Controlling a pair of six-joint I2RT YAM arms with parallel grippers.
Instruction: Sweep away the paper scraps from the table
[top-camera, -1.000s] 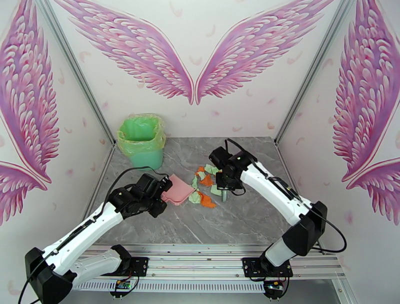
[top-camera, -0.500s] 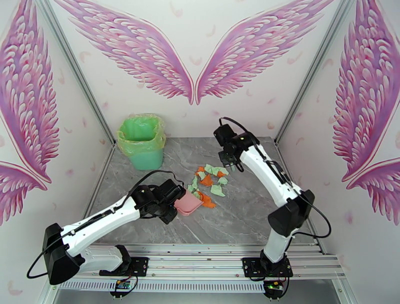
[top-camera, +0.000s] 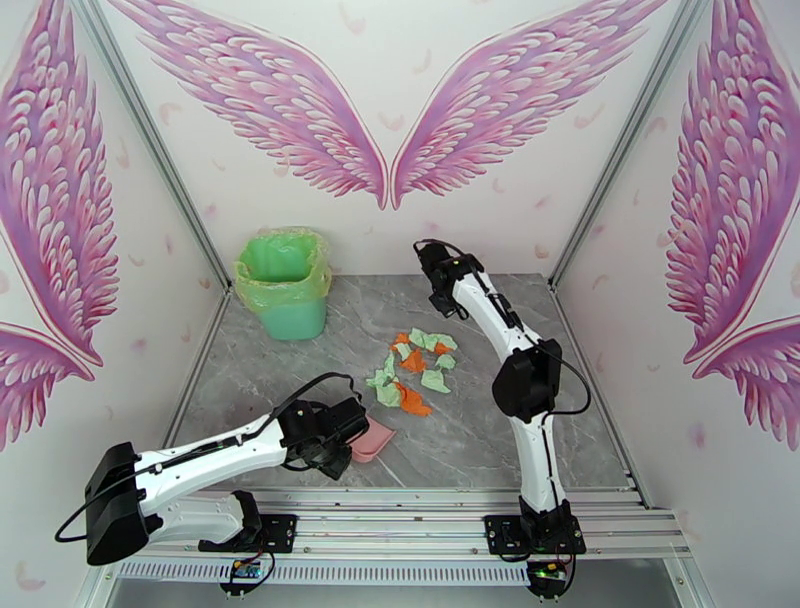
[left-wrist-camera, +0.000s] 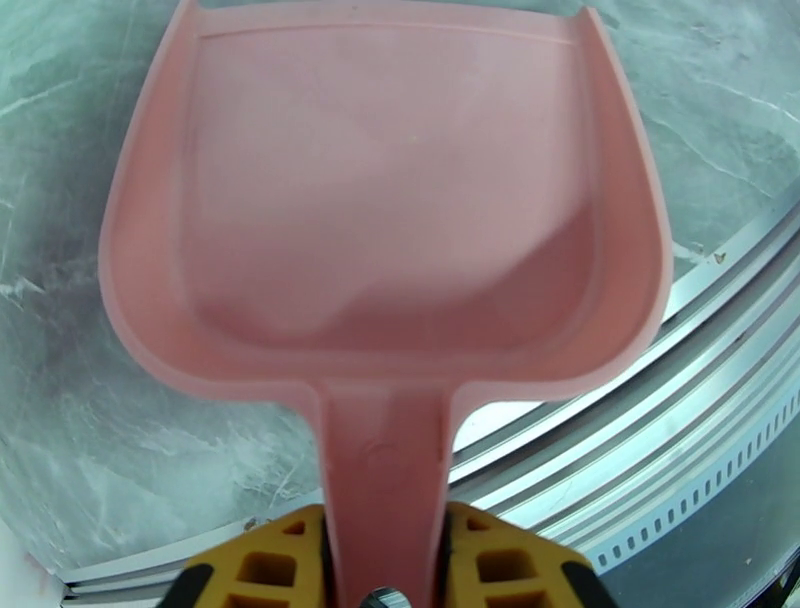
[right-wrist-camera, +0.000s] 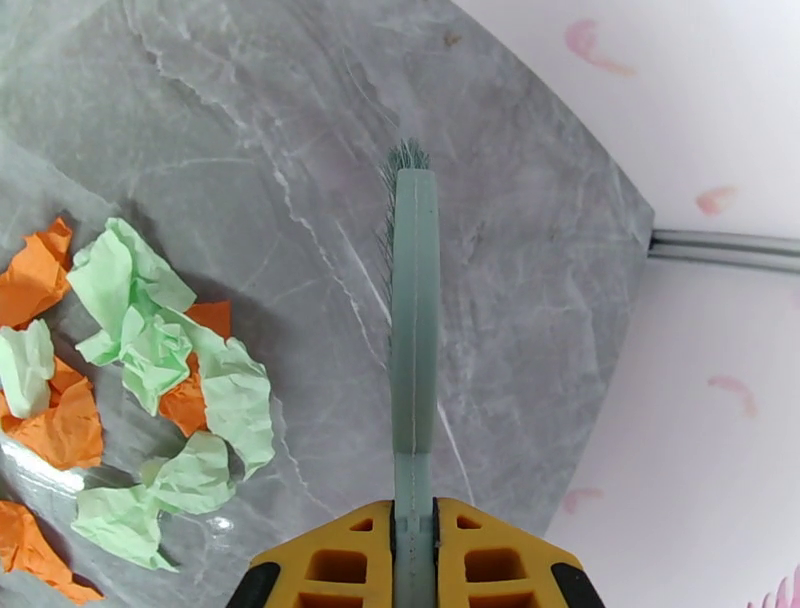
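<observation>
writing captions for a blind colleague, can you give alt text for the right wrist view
The right gripper is shut on the handle of a teal hand brush, which points away over the grey marble table. Crumpled orange and mint green paper scraps lie on the table at the frame's left, apart from the brush.

Looked like a robot lab booth, not a home. Small enclosed cell, white walls (top-camera: 390, 60) printed with pink wings, aluminium frame posts (top-camera: 150, 140) in the corners. Grey marble-pattern bench (top-camera: 460, 450) edged by slotted aluminium rails (top-camera: 400, 520). Left arm (top-camera: 200, 462) and right arm (top-camera: 525, 385) were bolted to the near rail, cables loose. Lined green bin (top-camera: 288, 290) stood back left.
</observation>
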